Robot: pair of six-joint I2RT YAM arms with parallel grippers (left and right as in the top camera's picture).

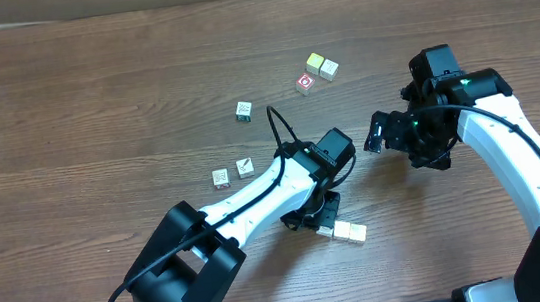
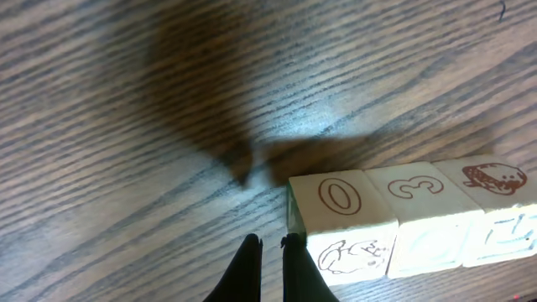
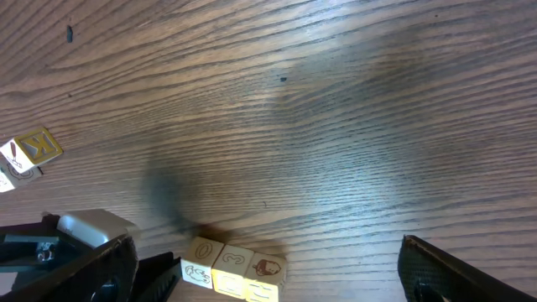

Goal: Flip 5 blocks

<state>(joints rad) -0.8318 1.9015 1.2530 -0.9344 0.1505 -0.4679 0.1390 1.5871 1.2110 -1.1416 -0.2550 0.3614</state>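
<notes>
Left tool [image 2: 270,262], jaws pinched narrow and holding nothing, sits low over the bench [image 2: 126,117] at the end of a row of 3 blocks [image 2: 403,222]. The row's long axis runs off to its right, "0" block [image 2: 340,208] nearest. Right tool [image 1: 381,134] hangs wide open, farther away. Bare wood lies ahead of the row.

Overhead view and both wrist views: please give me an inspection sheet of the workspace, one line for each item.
Surface: brown wood-grain table.
Job's things: row of three pale blocks by the left gripper; two more pale blocks lying apart.
Clutter: green-marked cube; red-framed cube; yellow-topped cube beside a cream cube.
Grippers: left gripper shut, holding nothing; right gripper open, empty.
Cables: black cable looping above the left arm.
Surroundings: plain beige panel along the table's back edge.
</notes>
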